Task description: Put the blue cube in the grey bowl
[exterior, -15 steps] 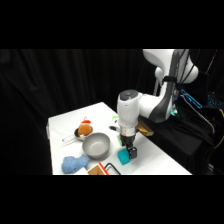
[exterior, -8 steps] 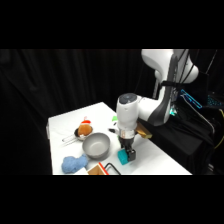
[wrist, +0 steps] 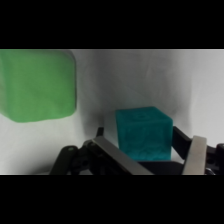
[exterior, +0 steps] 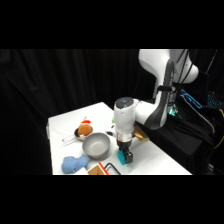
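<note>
Grey bowl [exterior: 96,145] empty, blue cube [wrist: 144,134] between hand [wrist: 150,155] fingers

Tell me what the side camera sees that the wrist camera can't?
Only the side view shows the grey bowl, a blue cloth, an orange toy and the white arm. Only the wrist view shows a big green block. Both show the blue cube between the fingers of the gripper.

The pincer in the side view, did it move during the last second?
Yes, slightly. The pincer has come down toward the table, beside the grey bowl, and now straddles the blue cube.
</note>
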You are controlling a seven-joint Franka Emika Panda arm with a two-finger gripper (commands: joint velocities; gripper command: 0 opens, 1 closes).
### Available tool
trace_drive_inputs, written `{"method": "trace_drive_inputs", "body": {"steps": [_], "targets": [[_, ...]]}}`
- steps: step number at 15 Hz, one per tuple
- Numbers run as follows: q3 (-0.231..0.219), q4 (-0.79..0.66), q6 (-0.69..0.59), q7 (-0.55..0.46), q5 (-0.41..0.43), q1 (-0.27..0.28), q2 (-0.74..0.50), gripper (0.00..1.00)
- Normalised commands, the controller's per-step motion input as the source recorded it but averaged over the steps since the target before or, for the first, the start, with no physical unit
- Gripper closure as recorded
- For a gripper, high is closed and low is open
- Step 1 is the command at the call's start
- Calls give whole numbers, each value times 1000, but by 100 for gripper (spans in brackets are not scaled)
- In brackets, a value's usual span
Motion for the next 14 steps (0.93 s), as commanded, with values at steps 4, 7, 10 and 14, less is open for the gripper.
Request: {"method": "trace_drive_inputs", "body": {"steps": [4,7,10,14], "targets": [[-72,85,48,-63,152,121,39,52],[-70,10,-75,-36,163,122,-70,69],[-28,-76,-306,-31,205,77,-284,74],[-31,-97,-435,-3,137,46,-483,74]]}}
